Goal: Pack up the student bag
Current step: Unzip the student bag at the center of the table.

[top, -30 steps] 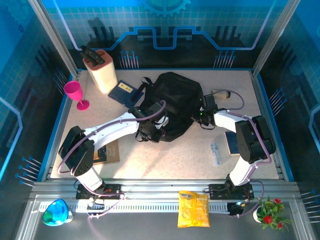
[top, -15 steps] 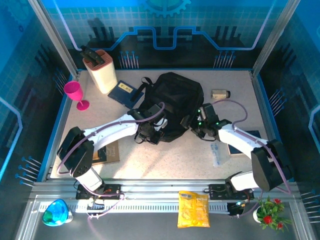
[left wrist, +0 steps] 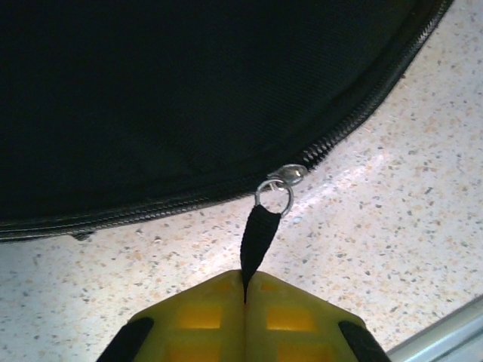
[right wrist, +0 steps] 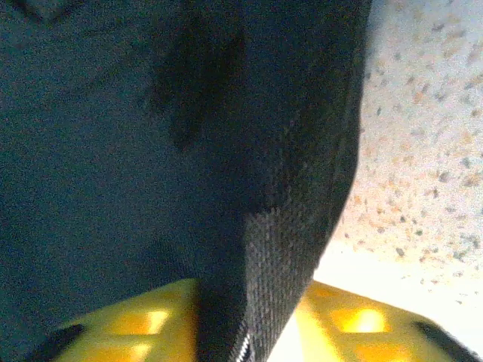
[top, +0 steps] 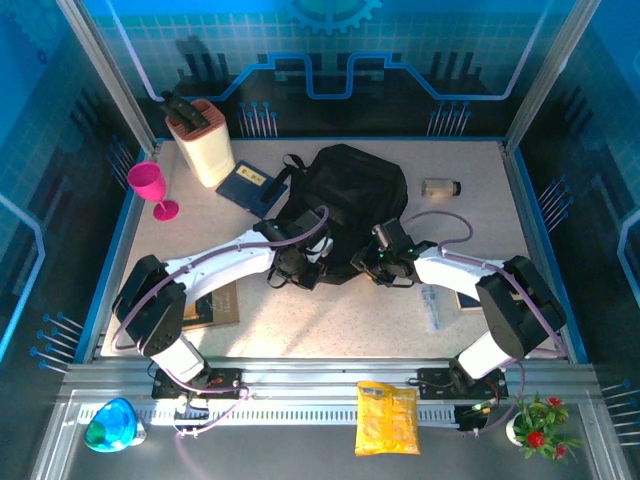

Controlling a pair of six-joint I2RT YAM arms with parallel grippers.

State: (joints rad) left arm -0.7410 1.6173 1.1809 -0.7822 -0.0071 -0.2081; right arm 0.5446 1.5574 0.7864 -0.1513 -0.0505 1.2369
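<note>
Two sets of jaws meet at the near rim of the student bag. First, the left jaws: pressed together on the black pull tab, whose steel ring hangs from the slider of the zipper just ahead of them; this hold is presumably meant to run the zip open. Second, the right jaws: set either side of a fold of cloth from the bag, which fills the gap; whether they bite it cannot be told. That fold probably serves as an anchor, so the bag resists the pull instead of sliding over the desk. Bag lies flat, spreading away from both jaws; its long axis runs from them outward and slightly rightward, with the strap on its left side, by a blue notebook.
</note>
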